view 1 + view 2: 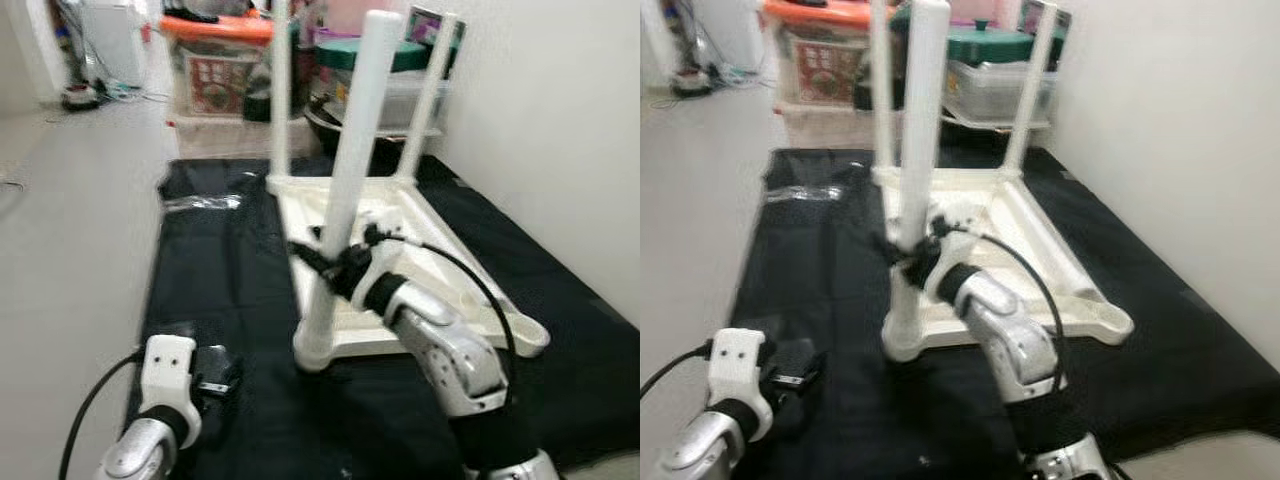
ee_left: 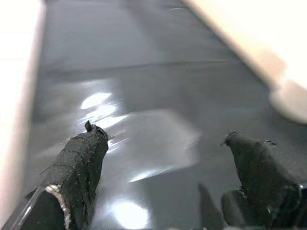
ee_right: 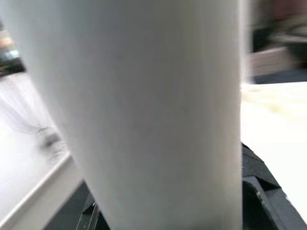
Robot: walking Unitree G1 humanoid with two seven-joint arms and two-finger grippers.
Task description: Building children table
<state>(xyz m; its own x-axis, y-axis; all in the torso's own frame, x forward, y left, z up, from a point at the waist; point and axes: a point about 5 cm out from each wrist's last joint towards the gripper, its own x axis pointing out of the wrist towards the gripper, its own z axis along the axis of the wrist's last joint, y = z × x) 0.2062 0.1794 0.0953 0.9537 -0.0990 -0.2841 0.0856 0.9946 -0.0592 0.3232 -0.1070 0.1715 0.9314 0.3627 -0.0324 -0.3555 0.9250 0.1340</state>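
Note:
A white children's table top (image 1: 430, 250) lies upside down on a black mat (image 1: 220, 290). Three white legs stand up from its corners. My right gripper (image 1: 330, 262) is shut on the near leg (image 1: 345, 190) low down, just above its socket. That leg (image 3: 153, 115) rises close between the black fingers (image 3: 261, 191) in the right wrist view. My left gripper (image 2: 168, 167) hovers open over the mat near the front left, holding nothing. The two far legs (image 1: 425, 95) stand at the back corners.
Plastic storage boxes (image 1: 215, 60) with orange and green lids stand behind the mat. A white wall (image 1: 560, 130) runs along the right. Bare grey floor (image 1: 70, 220) lies to the left. A strip of clear tape lies on the mat's far left.

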